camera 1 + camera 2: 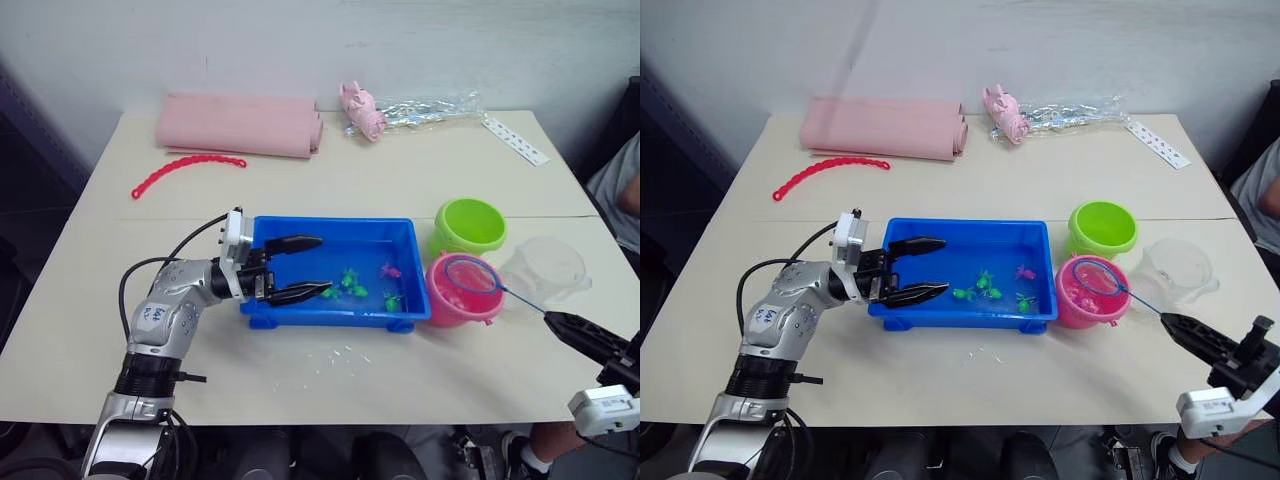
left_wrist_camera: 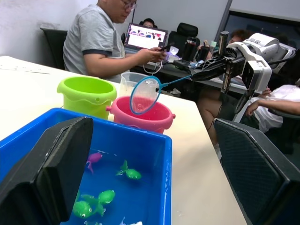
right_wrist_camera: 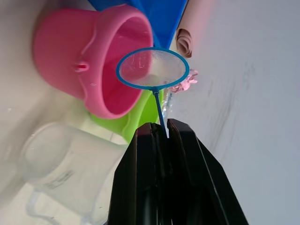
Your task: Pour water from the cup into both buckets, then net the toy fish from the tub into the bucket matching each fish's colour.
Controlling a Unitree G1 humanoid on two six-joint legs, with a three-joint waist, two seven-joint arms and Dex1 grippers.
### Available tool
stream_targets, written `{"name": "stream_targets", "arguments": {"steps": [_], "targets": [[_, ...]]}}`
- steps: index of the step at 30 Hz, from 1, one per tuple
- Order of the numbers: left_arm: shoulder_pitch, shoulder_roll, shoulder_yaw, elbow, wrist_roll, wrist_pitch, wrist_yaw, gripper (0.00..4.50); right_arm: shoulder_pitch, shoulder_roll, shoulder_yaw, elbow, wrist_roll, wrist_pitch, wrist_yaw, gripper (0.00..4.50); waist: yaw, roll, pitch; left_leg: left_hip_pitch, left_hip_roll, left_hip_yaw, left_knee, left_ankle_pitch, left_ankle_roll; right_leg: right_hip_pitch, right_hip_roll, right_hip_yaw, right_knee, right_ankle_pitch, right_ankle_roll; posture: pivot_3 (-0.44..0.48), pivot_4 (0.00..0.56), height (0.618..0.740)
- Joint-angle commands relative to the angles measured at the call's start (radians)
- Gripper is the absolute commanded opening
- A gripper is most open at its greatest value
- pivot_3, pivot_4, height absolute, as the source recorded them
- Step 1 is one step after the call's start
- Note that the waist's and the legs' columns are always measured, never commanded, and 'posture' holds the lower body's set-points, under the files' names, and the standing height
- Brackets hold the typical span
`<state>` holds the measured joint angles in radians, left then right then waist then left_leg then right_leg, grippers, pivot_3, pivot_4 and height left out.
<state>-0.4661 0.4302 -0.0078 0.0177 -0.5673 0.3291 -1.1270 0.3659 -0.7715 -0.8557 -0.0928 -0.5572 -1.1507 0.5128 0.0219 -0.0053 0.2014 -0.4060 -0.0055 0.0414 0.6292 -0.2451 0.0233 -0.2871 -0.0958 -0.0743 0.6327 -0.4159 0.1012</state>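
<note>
Clamped on the handle of the net (image 1: 472,274), the right gripper (image 1: 560,322) holds its ring over the pink bucket (image 1: 455,300), seemingly the netting step, so next it must swing left to the tub (image 1: 330,232) for another fish, while the left gripper (image 1: 303,267) rests spread apart at the tub's left end.

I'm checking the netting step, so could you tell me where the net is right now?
The net hangs over the pink bucket, on the robot's right, just right of the tub; the right gripper pinches its handle.
</note>
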Motion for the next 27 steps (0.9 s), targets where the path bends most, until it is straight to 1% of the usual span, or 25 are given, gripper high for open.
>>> {"name": "stream_targets", "arguments": {"steps": [1,3,5,6,8,9,10,12,13,15,17,19,22,24,27], "targets": [[0.009,0.021,0.021,-0.021,-0.011,-0.003,-0.014,4.48,0.056,-0.027,0.023,-0.079,0.236,0.187,0.016,0.00,-0.001,0.000,0.000,0.000,0.000,0.000,0.000,0.000,0.000,0.000,0.000,0.000,0.000,0.000,0.000,0.000,0.150,0.740],[0.018,0.035,0.023,-0.021,-0.009,-0.005,-0.023,4.48,0.090,-0.053,0.072,-0.144,0.387,0.307,0.058,0.00,-0.004,0.000,0.000,0.000,0.000,0.000,0.000,0.000,0.000,0.000,0.000,0.000,0.001,0.000,0.000,0.000,0.150,0.740],[0.022,0.046,0.023,-0.017,-0.005,-0.010,-0.031,4.48,0.095,-0.076,0.095,-0.204,0.485,0.406,0.085,0.00,-0.007,0.000,0.000,0.001,0.000,0.000,0.000,0.000,0.000,0.000,0.000,0.000,0.002,0.000,0.000,0.000,0.150,0.740],[0.022,0.050,0.024,-0.013,-0.003,-0.013,-0.032,4.48,0.095,-0.097,0.130,-0.254,0.594,0.517,0.110,0.00,-0.008,0.000,0.000,0.001,0.000,0.000,0.000,0.001,0.000,0.000,0.000,0.000,0.002,0.000,0.000,0.000,0.150,0.740],[0.021,0.055,0.025,-0.010,-0.003,-0.015,-0.033,4.48,0.082,-0.129,0.170,-0.330,0.728,0.679,0.146,0.00,-0.008,0.000,0.000,0.001,0.000,0.000,0.001,0.001,0.000,0.000,0.000,0.000,0.003,0.000,0.000,0.000,0.150,0.740],[0.019,0.057,0.026,-0.007,-0.002,-0.017,-0.033,4.48,0.085,-0.150,0.211,-0.393,0.881,0.827,0.153,0.00,-0.007,0.000,0.000,0.001,0.000,0.000,0.001,0.001,0.000,0.000,0.000,0.000,0.003,0.000,0.000,0.000,0.150,0.740],[0.019,0.059,0.028,-0.008,0.000,-0.018,-0.032,4.48,0.078,-0.169,0.238,-0.440,0.977,0.939,0.155,0.00,-0.006,0.000,0.000,0.001,0.000,0.000,0.001,0.001,0.000,0.000,0.000,0.000,0.003,0.000,0.000,0.000,0.150,0.740],[0.019,0.061,0.031,-0.009,0.001,-0.019,-0.030,4.48,0.065,-0.194,0.269,-0.503,1.109,1.106,0.157,0.00,-0.002,0.000,0.000,0.001,0.001,-0.002,0.001,0.001,0.000,0.000,0.000,0.000,0.003,0.000,0.000,0.000,0.150,0.740],[0.021,0.065,0.034,-0.013,0.001,-0.019,-0.027,4.48,0.036,-0.210,0.290,-0.528,1.160,1.192,0.129,0.00,0.001,0.000,0.000,0.000,0.001,-0.002,0.001,0.001,0.000,0.000,0.000,0.000,0.003,0.000,0.000,0.000,0.150,0.740],[0.034,0.074,0.045,-0.026,-0.001,-0.018,-0.022,4.48,-0.029,-0.242,0.347,-0.577,1.347,1.391,0.045,0.00,0.001,0.000,0.000,0.000,0.000,-0.002,0.001,0.001,0.001,0.000,0.000,-0.001,0.003,0.000,0.000,0.000,0.150,0.740],[0.049,0.084,0.056,-0.042,-0.003,-0.017,-0.017,4.48,-0.088,-0.275,0.388,-0.604,1.515,1.550,-0.022,0.00,0.001,0.000,0.000,0.000,0.000,-0.002,0.002,0.001,0.001,0.000,-0.001,-0.001,0.003,0.000,0.000,0.000,0.150,0.740],[0.058,0.090,0.070,-0.058,-0.012,-0.009,-0.007,4.48,-0.139,-0.309,0.400,-0.616,1.588,1.673,-0.093,0.00,0.001,0.000,0.000,0.000,0.000,-0.003,0.001,0.001,0.001,0.000,-0.001,-0.001,0.003,0.000,0.000,0.000,0.150,0.740],[0.050,0.102,0.092,-0.067,-0.022,-0.004,0.004,4.48,-0.244,-0.392,0.455,-0.584,1.736,1.866,-0.186,0.00,0.000,0.000,0.000,-0.001,0.000,-0.003,0.002,0.000,0.001,0.000,-0.001,-0.002,0.002,0.000,0.000,0.000,0.150,0.740],[0.033,0.127,0.116,-0.048,-0.012,-0.018,0.003,4.48,-0.372,-0.427,0.518,-0.522,1.847,1.967,-0.234,0.00,0.000,-0.001,0.001,-0.001,0.001,-0.003,0.002,0.001,0.001,0.000,-0.001,-0.002,0.002,0.000,0.000,0.000,0.150,0.740],[0.045,0.164,0.132,-0.039,-0.006,-0.029,-0.020,4.48,-0.534,-0.459,0.609,-0.425,2.016,2.114,-0.289,0.00,-0.003,-0.001,0.001,-0.002,0.000,-0.003,0.002,0.001,0.001,-0.001,-0.001,-0.002,0.001,0.000,0.000,0.000,0.150,0.740]]}}
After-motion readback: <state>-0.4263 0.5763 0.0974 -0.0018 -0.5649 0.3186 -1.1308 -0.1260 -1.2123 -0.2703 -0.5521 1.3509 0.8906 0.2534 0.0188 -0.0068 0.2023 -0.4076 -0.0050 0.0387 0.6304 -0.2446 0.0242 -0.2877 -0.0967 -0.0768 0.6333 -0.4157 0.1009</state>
